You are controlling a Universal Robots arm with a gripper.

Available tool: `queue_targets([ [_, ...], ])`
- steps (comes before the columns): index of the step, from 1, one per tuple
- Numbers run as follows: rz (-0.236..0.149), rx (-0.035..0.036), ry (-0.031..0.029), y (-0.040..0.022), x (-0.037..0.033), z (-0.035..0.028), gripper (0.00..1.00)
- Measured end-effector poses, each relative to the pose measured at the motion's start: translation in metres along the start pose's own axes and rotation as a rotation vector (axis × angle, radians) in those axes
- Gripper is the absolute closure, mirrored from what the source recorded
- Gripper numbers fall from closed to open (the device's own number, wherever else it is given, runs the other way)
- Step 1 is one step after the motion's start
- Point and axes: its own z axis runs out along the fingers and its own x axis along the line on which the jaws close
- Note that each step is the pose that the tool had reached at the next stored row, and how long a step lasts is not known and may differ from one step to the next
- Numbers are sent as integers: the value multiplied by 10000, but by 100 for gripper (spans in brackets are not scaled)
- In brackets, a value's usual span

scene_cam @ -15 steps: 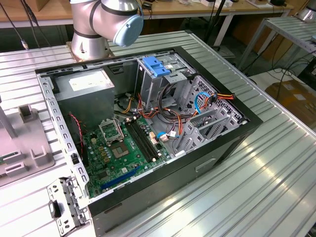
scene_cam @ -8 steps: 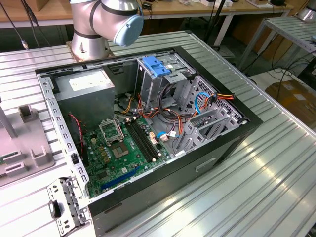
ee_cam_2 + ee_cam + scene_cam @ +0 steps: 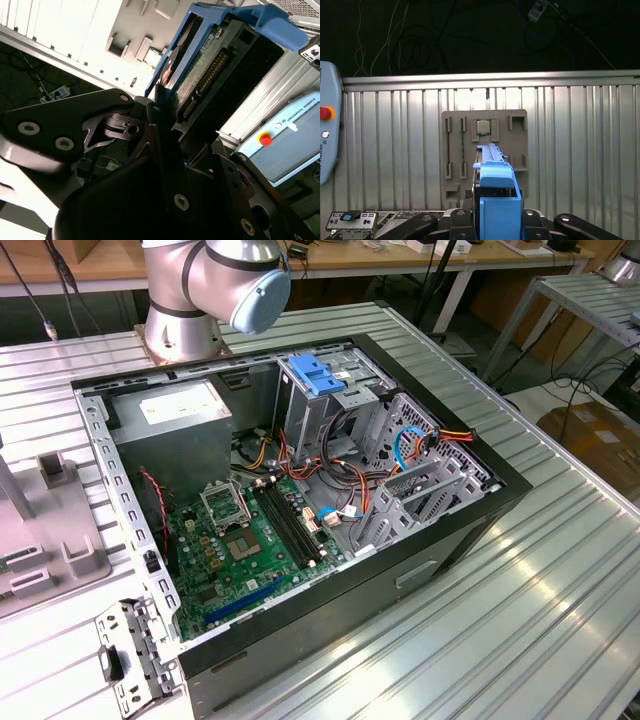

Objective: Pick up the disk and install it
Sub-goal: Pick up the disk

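My tool (image 3: 162, 117) is clenched on the disk (image 3: 210, 65), holding it clear above the table (image 3: 580, 150) with a blue rail edge-on. Pickup looks done, so I judge this the carry. Installing calls for squaring the rails to the drive cage (image 3: 300, 415), at one o'clock from the motherboard (image 3: 240, 540) in the exterior view.

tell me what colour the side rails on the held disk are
Bright blue; the disk shows them best in the first wrist view.
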Motion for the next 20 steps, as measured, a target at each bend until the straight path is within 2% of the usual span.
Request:
queue_targets([
  [20,0,-10,0,-136,10,-1,64],
])
